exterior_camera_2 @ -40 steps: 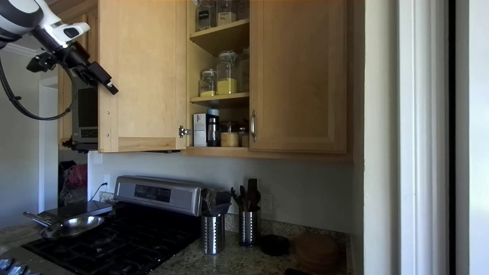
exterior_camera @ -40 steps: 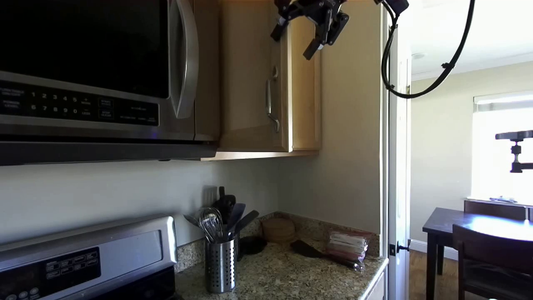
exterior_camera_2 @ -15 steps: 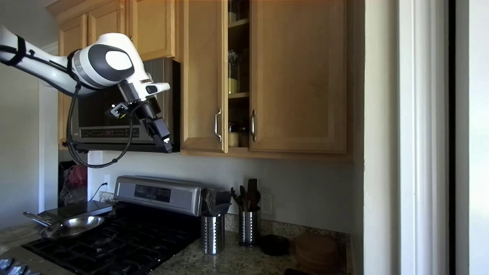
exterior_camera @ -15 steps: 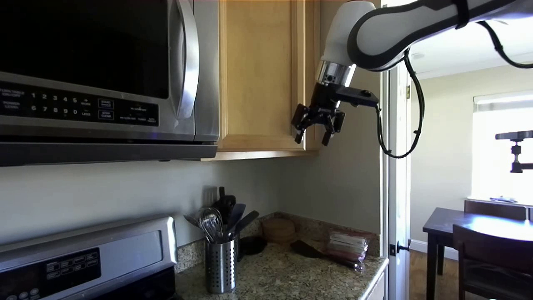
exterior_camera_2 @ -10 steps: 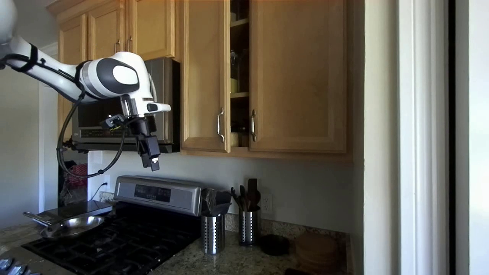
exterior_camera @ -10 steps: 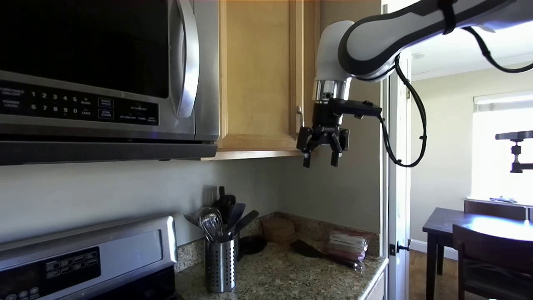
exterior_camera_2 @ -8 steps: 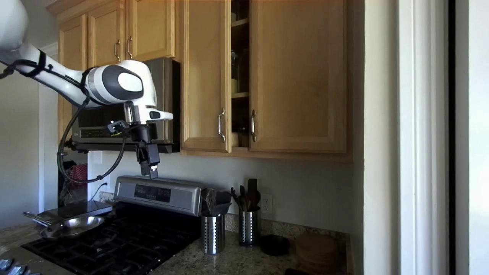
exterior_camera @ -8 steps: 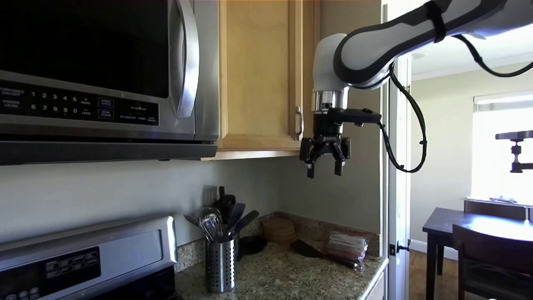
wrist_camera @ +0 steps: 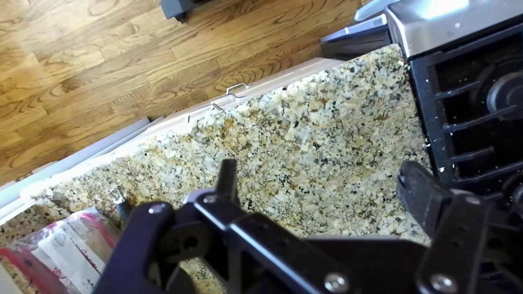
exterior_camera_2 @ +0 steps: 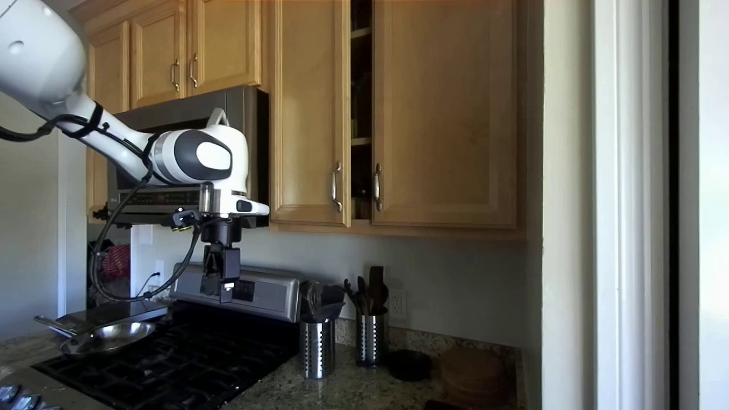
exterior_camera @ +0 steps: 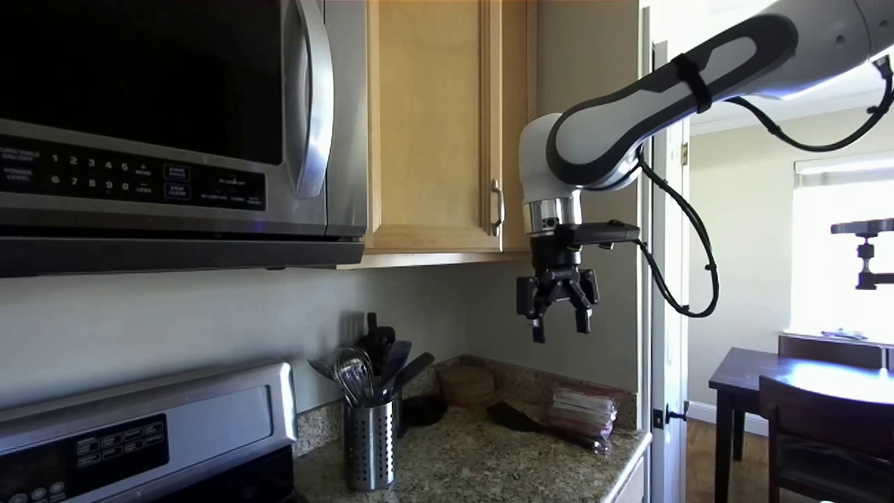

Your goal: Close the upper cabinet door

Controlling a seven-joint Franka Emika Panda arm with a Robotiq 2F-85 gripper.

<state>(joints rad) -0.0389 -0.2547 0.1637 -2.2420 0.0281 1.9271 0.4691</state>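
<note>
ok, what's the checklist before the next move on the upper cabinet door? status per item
1. Upper cabinet door shut: not ok, ajar; a dark opening shows beside it.
2. Neighbouring door shut: ok, by the look of it.
3. Jaws empty: ok, open with nothing between them.
4. Jaws clear of the door: ok, apart from it in both exterior views.
5. Jaws at door height: not ok, they look lower than its bottom edge.
6. Nothing inside blocking the door: cannot tell, opening too dark.
</note>
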